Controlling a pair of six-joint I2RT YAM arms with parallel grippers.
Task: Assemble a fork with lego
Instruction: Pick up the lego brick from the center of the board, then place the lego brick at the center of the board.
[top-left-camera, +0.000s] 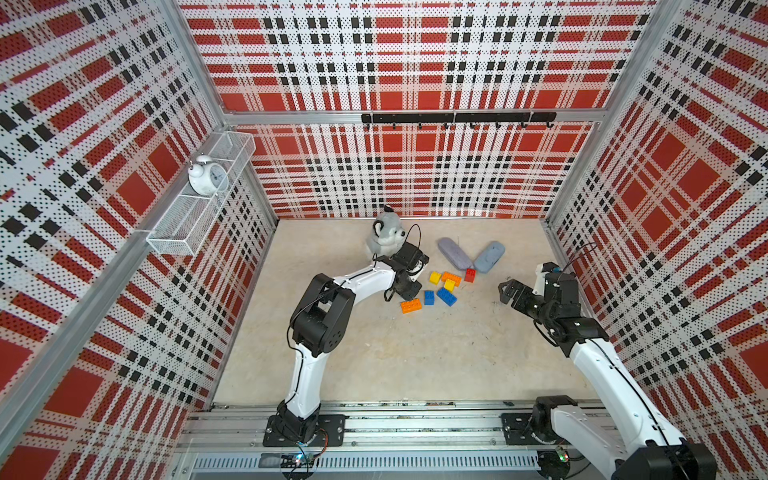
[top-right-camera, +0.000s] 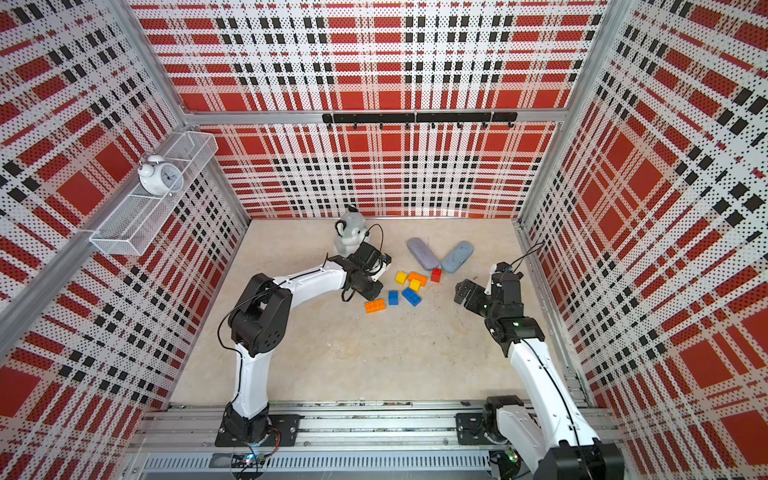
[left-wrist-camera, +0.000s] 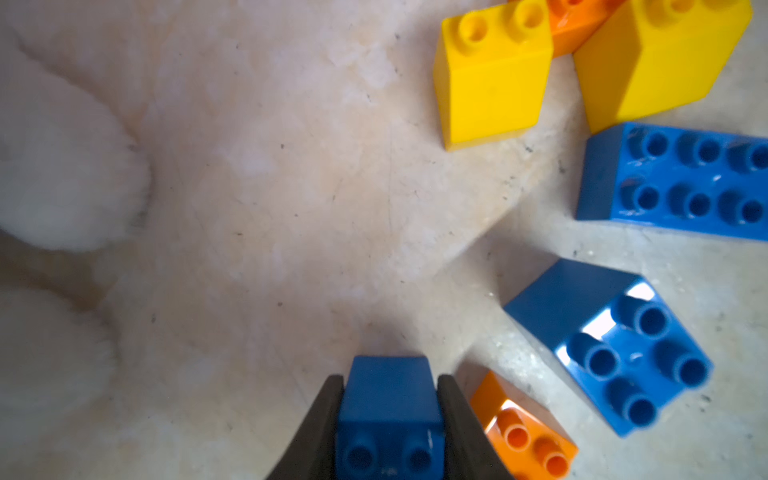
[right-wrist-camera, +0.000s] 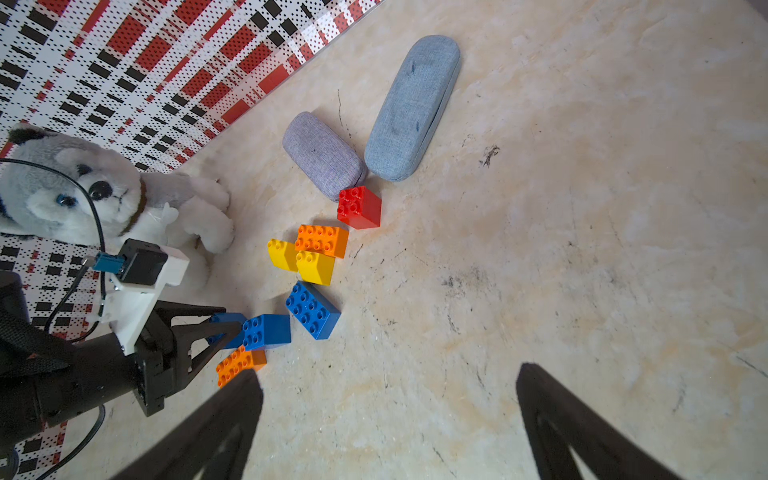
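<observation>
Blue plastic fills my left gripper (left-wrist-camera: 390, 379): its fingers are clamped on a small blue brick (left-wrist-camera: 388, 419), studs facing the wrist camera. This is at the left edge of the cluster, mid-table (top-left-camera: 415, 357), just in front of the plush dog (top-left-camera: 386, 237).

I count eight bricks, none stacked: three blue, two orange, two yellow, one red. The long blue brick (top-left-camera: 446, 296) lies studs up, its long axis slanting from back-left to front-right, with a square blue brick (top-left-camera: 429, 297) beside it. One orange brick (top-left-camera: 411, 306) lies crosswise next to the held one. The other orange (top-left-camera: 451, 277) sits against one yellow brick (top-left-camera: 435, 277) and a second yellow (top-left-camera: 449, 285). The red brick (top-left-camera: 470, 274) stands by the two cases (top-left-camera: 455, 252).

My right gripper (right-wrist-camera: 388, 372) hovers wide and empty, well right of the bricks.
</observation>
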